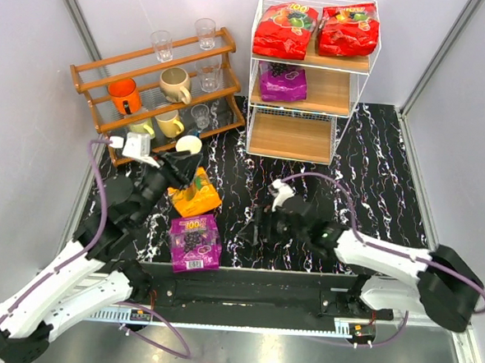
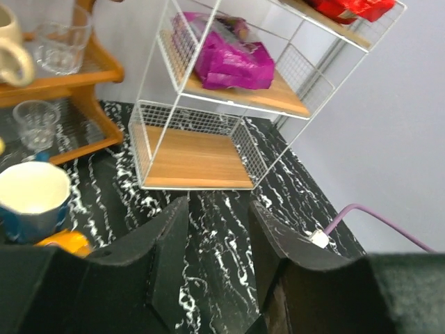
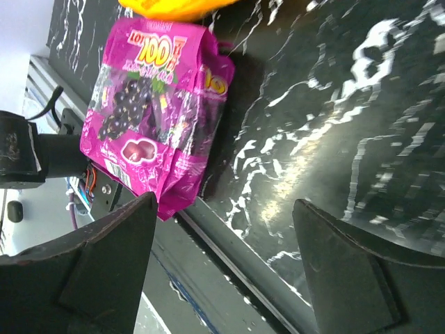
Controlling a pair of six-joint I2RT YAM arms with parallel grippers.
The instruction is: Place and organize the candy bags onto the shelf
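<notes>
Currently the white wire shelf [image 1: 290,137] stands at 12 o'clock on the black marbled table [image 1: 374,181], with a wooden mug rack [image 1: 151,57] at its 9 o'clock. On the shelf's top tier a red candy bag [image 1: 285,29] lies on the 9 o'clock side and another red candy bag [image 1: 348,29] just beside it at 3 o'clock. The middle tier holds a purple candy bag [image 1: 282,82].

The orange-yellow candy bag [image 1: 196,195] lies on the table, and a second purple candy bag [image 1: 195,243] lies flat just at its 6 o'clock, near the table's front edge.

The left gripper [image 1: 184,165] hangs over the orange-yellow bag's 11 o'clock corner, its jaws parted with only tabletop showing between them; contact with the bag cannot be told. The right gripper [image 1: 259,224] sits at 3 o'clock of the second purple bag, apart from it, jaws spread wide and holding nothing.
</notes>
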